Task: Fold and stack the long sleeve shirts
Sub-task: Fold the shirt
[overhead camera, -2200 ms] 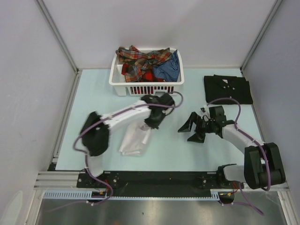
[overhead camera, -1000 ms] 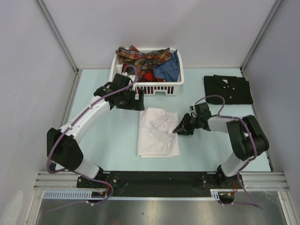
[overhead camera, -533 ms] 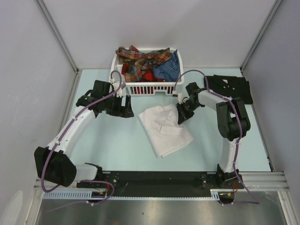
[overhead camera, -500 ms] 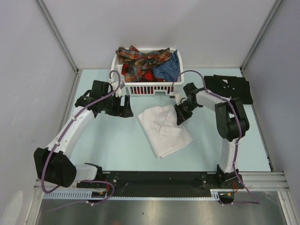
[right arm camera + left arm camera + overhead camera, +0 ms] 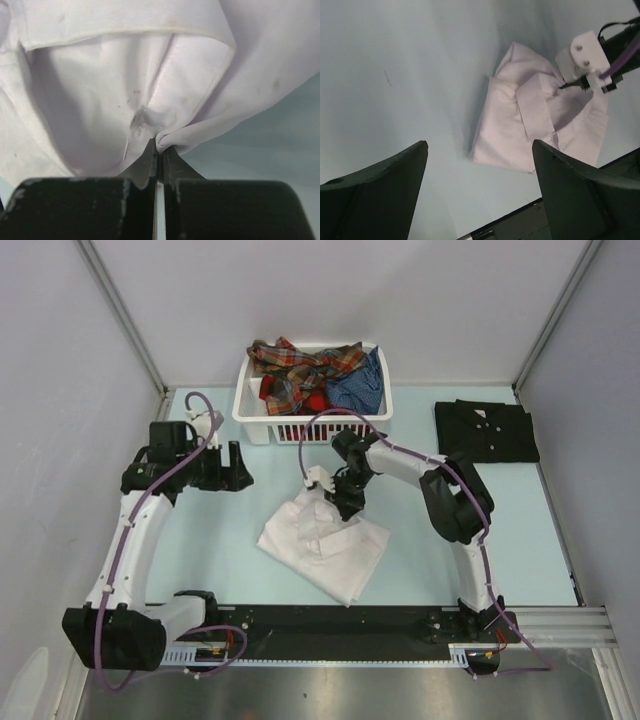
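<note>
white shirt (image 5: pixel 322 545): laid rumpled on the pale blue table (image 5: pixel 220 550), near the middle and toward 6 o'clock; one edge is drawn up into a peak at the heap's 12 o'clock.
right gripper (image 5: pixel 347 505): set on that peak; in the top view the tips are hidden under the wrist, while in the right wrist view the jaws are seen pressed together on a pinched fold of white cloth.
left gripper (image 5: pixel 240 468): held at 10 o'clock of the white shirt, apart from it; its dark fingers (image 5: pixel 375 185) are spread wide with nothing between them, as is shown best in the left wrist view.
left wrist view only: a flat folded strip across the cloth is shown, and bare table between shirt and fingers.
black shirt (image 5: pixel 486 430): laid folded flat at 2 o'clock, well apart from both arms; seen from the top alone.
basket (image 5: pixel 262 412): white and slatted, placed at 12 o'clock against the far wall.
plaid shirts (image 5: pixel 300 365): heaped in the basket, hanging over its far rim.
blue shirt (image 5: pixel 362 385): bunched at the basket's 3 o'clock end.
</note>
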Motion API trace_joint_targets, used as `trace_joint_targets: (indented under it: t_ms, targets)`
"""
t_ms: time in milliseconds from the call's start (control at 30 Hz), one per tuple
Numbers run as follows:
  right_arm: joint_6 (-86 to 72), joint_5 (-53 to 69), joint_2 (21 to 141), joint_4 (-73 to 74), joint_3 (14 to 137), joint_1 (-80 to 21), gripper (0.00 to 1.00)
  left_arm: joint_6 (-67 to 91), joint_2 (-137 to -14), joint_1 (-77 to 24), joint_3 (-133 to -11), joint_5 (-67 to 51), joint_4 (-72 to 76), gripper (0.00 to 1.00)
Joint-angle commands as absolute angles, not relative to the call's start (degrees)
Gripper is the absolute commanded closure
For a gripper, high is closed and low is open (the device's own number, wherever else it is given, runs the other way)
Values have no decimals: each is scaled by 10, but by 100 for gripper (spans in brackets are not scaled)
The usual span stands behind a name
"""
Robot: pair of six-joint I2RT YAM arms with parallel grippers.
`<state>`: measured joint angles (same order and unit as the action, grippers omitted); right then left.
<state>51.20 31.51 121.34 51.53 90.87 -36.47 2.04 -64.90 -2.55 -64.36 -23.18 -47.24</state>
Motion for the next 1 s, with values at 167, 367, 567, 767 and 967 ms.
trace_joint_targets:
  t_ms: [167, 367, 567, 767, 967]
  targets:
    - [852, 331, 1206, 619, 942, -442, 100, -9, -655, 61, -621, -296, -500, 9]
    - [990, 272, 1259, 650, 1002, -440, 100, -4, -707, 78, -599, -331, -479, 9]
    - [1049, 230, 1262, 644, 1015, -431, 100, -4, -751, 79, -592, -358, -462, 12]
    - [921, 249, 1231, 576, 1033, -435, 75, -37, -783, 79, -587, -389, -448, 15]
    - [647, 291, 1146, 543, 1064, -398, 43, -129, -838, 55, -612, -449, -439, 27]
